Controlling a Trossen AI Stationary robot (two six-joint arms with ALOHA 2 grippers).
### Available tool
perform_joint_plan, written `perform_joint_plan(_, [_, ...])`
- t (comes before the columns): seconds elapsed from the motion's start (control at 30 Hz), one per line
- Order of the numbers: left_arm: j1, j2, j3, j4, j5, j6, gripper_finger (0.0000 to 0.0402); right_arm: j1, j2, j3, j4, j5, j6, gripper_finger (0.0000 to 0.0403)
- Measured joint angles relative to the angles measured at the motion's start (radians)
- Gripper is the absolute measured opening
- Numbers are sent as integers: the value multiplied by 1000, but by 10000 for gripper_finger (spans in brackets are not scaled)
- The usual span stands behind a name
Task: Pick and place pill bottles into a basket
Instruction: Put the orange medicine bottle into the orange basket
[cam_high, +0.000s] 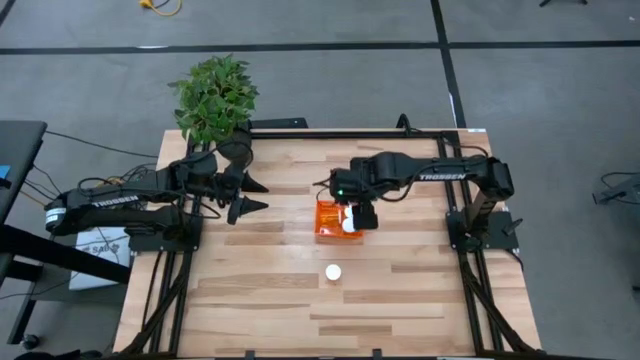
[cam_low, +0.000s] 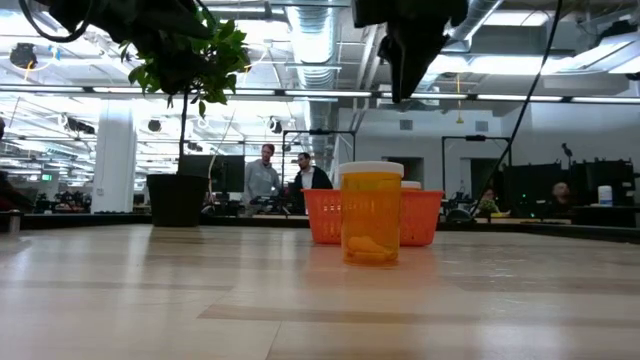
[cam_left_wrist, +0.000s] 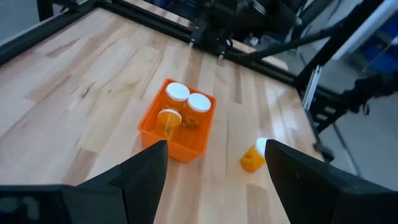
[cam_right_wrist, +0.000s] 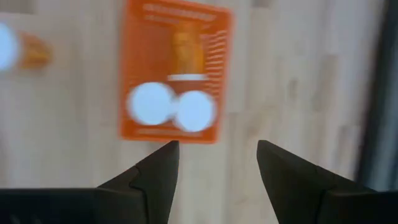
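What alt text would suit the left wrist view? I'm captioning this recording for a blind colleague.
An orange basket on a wooden table holds three white-capped pill bottles: two upright, one lying down. A fourth bottle stands on the table beside it. The left gripper is open, its fingers framing the foreground.

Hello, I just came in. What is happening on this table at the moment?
Two robot arms are putting pill bottles into a small orange basket. Three bottles are already inside it: two upright with white caps showing, one lying on its side. A fourth bottle stands alone on the table, apart from the basket. The right gripper hangs open and empty above the basket. The left gripper waits, also open and empty, near the potted plant.
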Motion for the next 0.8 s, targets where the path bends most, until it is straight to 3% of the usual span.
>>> perform_joint_plan(0.17, [-52,0,0,30,-16,-16,259,56,0,0,-23,-65,89,211])
perform_joint_plan(0.53, [-330,71,0,142,-351,-45,252,186,-60,-7,44,-39,141,212])
perform_joint_plan(0.63, [-394,99,0,146,-438,-86,251,218,-113,-83,110,-34,168,212])
perform_joint_plan(0.8, [-457,122,0,158,-513,-159,251,292,-256,-348,321,-31,322,212])
